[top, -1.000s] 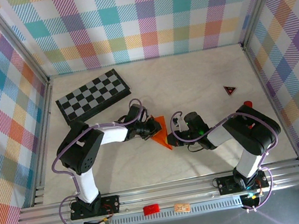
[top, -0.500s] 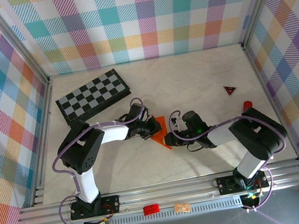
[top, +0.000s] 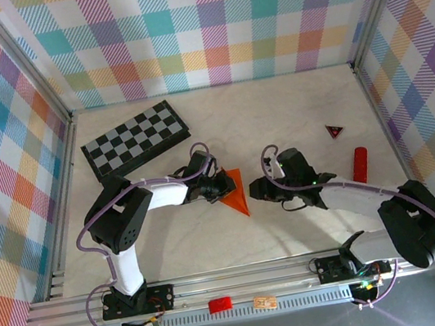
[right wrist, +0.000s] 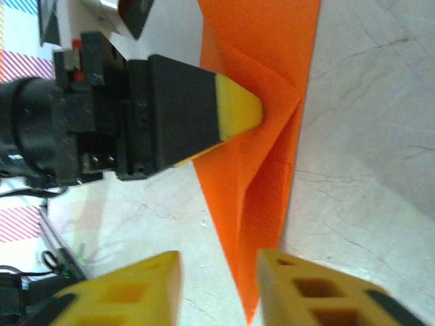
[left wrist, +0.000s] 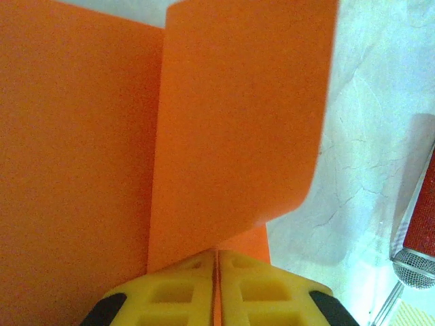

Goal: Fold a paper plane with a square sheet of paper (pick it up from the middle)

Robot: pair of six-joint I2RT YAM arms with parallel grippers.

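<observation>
Pinching thin creased orange paper (top: pixel 236 194): left fingers (left wrist: pixel 178 297) clamped; right fingers (right wrist: pixel 319 293) parted, nearby.

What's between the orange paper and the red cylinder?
The right pincer sits between the orange paper and the red cylinder, as the top view shows.

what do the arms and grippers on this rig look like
Both the left arm and right arm have white link shells, bulky black joints and a thin lilac cable looped alongside. The left gripper and right gripper are black with yellow, cut-out lattice fingers.
</observation>
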